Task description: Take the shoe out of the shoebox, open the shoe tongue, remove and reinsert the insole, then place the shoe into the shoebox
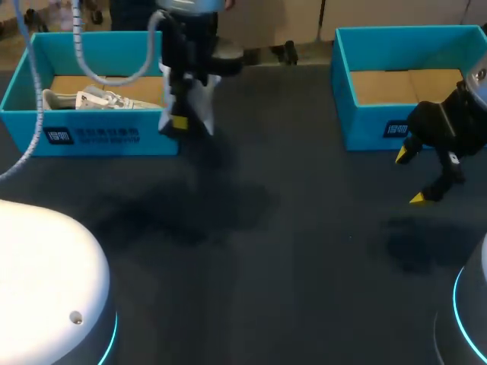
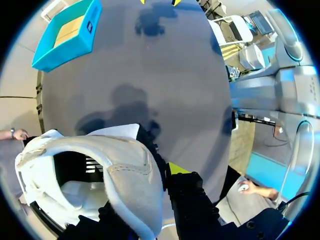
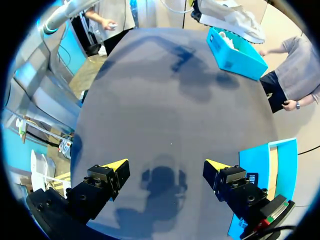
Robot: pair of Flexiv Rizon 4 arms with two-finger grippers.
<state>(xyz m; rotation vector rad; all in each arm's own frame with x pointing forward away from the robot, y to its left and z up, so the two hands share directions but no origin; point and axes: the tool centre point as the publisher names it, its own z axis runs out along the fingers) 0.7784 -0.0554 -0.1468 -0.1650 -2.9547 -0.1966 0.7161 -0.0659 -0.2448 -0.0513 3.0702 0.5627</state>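
Left fingers [image 2: 177, 169] seem clenched on the white shoe [image 2: 125, 167] you hold above the tabletop [image 1: 266, 266] just right of the far-left shoebox [image 1: 91, 137], right fingers [image 3: 116, 165] spread empty; only removal looks done, tongue, insole and return remain.

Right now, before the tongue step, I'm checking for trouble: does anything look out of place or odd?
Nothing looks spilled or damaged. The shoe hangs in the left jaws, clear of the table, beside the left box, where a second shoe lies. The right jaws stand open and empty.
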